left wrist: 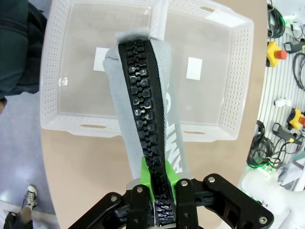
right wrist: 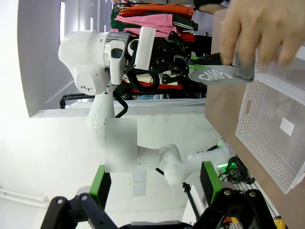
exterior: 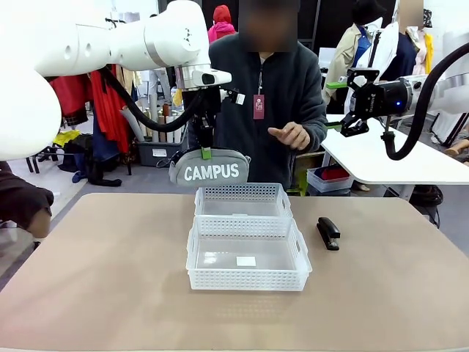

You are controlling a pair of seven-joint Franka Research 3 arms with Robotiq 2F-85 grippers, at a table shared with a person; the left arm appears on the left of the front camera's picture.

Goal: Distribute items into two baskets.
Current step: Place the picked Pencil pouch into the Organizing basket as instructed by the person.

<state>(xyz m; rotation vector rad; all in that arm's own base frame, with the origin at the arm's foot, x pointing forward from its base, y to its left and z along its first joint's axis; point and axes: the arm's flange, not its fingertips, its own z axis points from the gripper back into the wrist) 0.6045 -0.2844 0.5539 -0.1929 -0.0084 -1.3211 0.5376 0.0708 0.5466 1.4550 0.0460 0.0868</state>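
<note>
Left gripper (exterior: 206, 151) clamped on the zipper ridge of the CAMPUS pouch (exterior: 210, 171), which hangs in the air with its long axis running across the table. It sits above the left side of the baskets, about where the two meet, so the drop spot lies below and slightly toward the robot. Near basket (exterior: 249, 279) touches the far one; both are empty (a white label shows on the near one's floor). Stapler (exterior: 327, 232) lies on the table just right of the baskets, nearer the right gripper (exterior: 357, 110), which is raised, jaws apart, holding nothing.
</note>
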